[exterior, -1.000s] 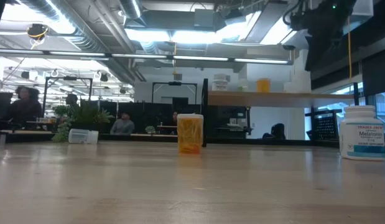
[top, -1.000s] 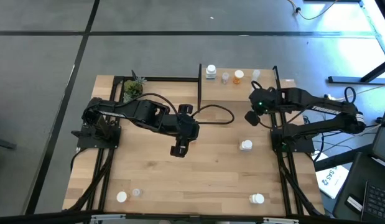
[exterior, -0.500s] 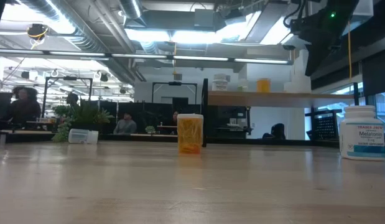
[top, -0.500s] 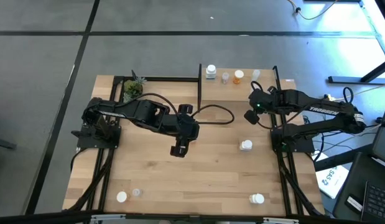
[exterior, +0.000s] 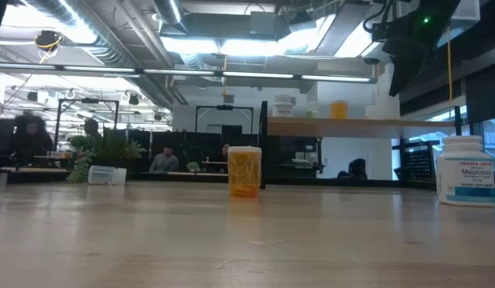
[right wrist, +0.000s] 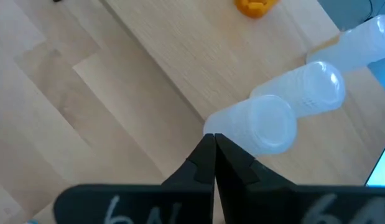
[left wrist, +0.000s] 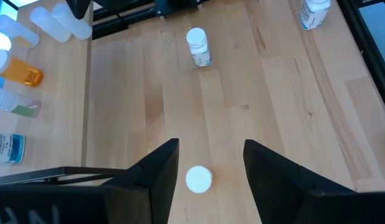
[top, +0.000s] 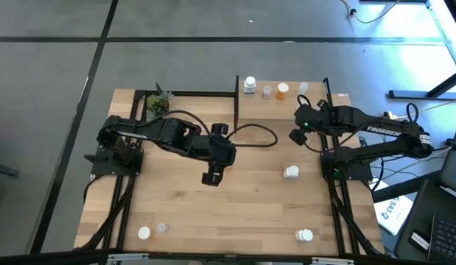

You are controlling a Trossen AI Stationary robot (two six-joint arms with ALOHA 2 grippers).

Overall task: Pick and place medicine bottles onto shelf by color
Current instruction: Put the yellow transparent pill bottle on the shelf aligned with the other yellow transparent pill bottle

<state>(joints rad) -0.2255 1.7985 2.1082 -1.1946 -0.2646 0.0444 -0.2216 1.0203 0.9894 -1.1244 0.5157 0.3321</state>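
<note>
On the shelf, at the 12 to 1 o'clock side of the table, we see a white bottle with a blue label, a clear bottle, an orange bottle with a white cap and some clear bottles standing near its right post. In the right wrist view these standing clear bottles look empty, and an orange bottle stands farther on the board. In the low view an orange bottle stands in the middle of the table; we cannot tell what is in it.

On the tabletop, one white bottle stands at 3 o'clock, another white bottle at 5 o'clock, and a white cap or bottle with a small clear bottle at 7 o'clock.

The left gripper hangs over the centre of the table. Its fingers stand apart high above a white-capped bottle; they do not touch it. The right gripper is at 2 o'clock, just in front of the shelf, with its fingers closed together and holding nothing.

Compared with one second ago, the right arm has moved a little toward the shelf. The left arm and all bottles are as before. A person in the room behind has shifted a little.
</note>
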